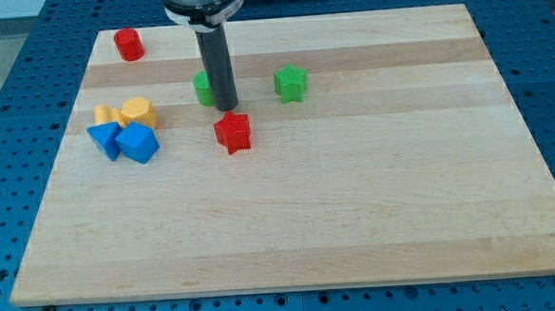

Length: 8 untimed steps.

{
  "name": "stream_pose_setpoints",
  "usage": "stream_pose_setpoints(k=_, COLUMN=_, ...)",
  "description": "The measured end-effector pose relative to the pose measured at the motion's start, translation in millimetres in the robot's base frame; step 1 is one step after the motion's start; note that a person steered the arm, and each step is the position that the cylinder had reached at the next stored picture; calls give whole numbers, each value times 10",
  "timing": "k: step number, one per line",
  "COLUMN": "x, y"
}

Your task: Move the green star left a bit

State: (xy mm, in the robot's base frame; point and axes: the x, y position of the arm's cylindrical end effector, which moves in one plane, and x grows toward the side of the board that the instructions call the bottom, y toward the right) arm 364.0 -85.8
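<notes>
Red star (pixel 232 132) sits just below my tip (pixel 226 108); no fingers here. Green star (pixel 291 82) lies right: circle to its right side, nudge leftward gently.

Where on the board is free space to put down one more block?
Free: the wooden board's whole lower half below the red star, and everything right of the green star. Crowded: the yellow-blue cluster at the left, and around my tip.
</notes>
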Motion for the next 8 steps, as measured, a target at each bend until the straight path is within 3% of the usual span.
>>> stream_pose_setpoints(k=1, x=-317, y=-2)
stream_pose_setpoints(k=3, x=-345, y=-234)
stream_pose_setpoints(k=4, x=-623, y=581)
stream_pose_setpoints(k=5, x=-570, y=1232)
stream_pose_setpoints(k=6, x=-188, y=1242)
stream_pose_setpoints(k=7, x=4, y=845)
stream_pose_setpoints(k=8, x=-48, y=697)
